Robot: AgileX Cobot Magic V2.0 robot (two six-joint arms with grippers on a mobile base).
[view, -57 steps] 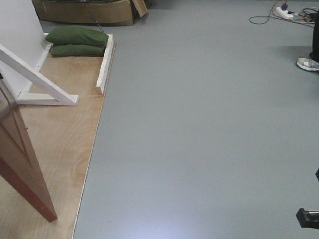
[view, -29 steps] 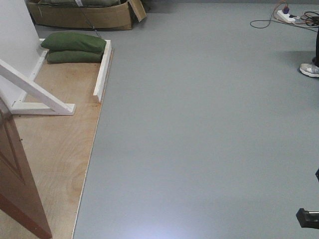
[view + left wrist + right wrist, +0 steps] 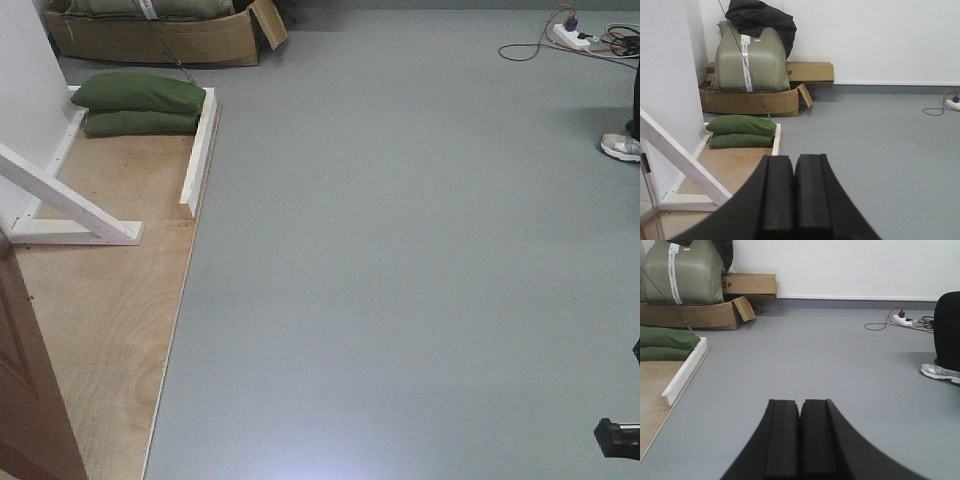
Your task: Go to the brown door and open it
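Note:
Only a lower corner of the brown door (image 3: 28, 400) shows, reddish-brown and glossy, at the bottom left of the front view; it stands on the plywood base (image 3: 110, 300). Its handle and lock are out of view. In the left wrist view, my left gripper (image 3: 794, 161) is shut with nothing between its black pads, pointing over the plywood's edge toward the green sandbags (image 3: 741, 131). The right gripper (image 3: 800, 404) is also shut and empty, held over bare grey floor (image 3: 815, 355).
White frame braces (image 3: 70, 200) and a white rail (image 3: 198, 150) edge the plywood. Green sandbags (image 3: 140, 103) lie at its far end, with a cardboard box (image 3: 150, 35) behind. A person's shoe (image 3: 622, 147) and a power strip with cables (image 3: 575, 35) are far right.
The floor scene has slid down the front view and the door has slipped left, so less of it shows. More of the cardboard box is in view. Both grippers appear only now.

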